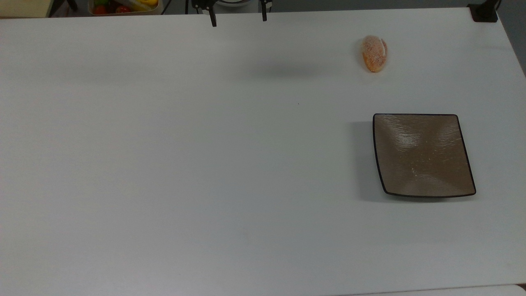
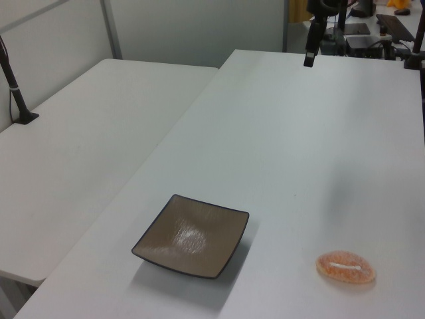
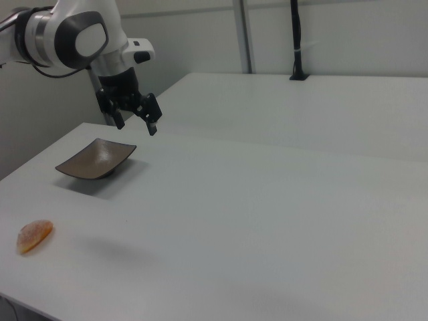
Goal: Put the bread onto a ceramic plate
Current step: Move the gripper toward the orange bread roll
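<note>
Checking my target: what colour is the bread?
Orange-golden with a white powdery dusting; the bread shows best in the top view.

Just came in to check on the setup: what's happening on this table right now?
A robot arm is set up to put the bread on the plate, but nothing has been picked up yet. The bread lies on the white table, apart from the empty square brown plate. The arm's tool hangs open in the air above the table, holding nothing and well away from both the bread and the plate.
</note>
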You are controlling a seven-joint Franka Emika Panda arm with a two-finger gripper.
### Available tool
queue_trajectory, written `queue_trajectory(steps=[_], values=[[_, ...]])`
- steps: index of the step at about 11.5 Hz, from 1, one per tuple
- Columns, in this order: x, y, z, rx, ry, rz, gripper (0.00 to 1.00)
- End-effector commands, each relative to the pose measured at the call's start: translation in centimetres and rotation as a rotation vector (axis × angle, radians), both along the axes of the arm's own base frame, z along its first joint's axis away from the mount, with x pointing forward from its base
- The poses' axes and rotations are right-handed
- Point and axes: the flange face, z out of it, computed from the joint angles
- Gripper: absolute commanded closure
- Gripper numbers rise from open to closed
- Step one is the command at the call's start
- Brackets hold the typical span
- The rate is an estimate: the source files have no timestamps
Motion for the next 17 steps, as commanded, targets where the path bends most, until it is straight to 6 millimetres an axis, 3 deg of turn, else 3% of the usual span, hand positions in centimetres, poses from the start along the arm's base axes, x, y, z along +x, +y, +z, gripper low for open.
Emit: queue_trajectory(steps=[1, 6, 9, 12, 15, 17], values=[[0.4, 0.1, 0.2, -0.005, -0.011, 0.015, 0.00], [0.2, 0.1, 0.3, 0.001, -0.004, -0.007, 0.00], [-0.1, 1.3, 0.2, 0.000, 0.000, 0.015, 0.00], [-1.0, 4.1, 0.1, -0.004, 0.027, 0.066, 0.00], [-4.0, 9.2, 1.8, -0.008, 0.119, 0.102, 0.00], [-6.4, 13.3, 1.9, -0.019, 0.161, 0.113, 0.00]])
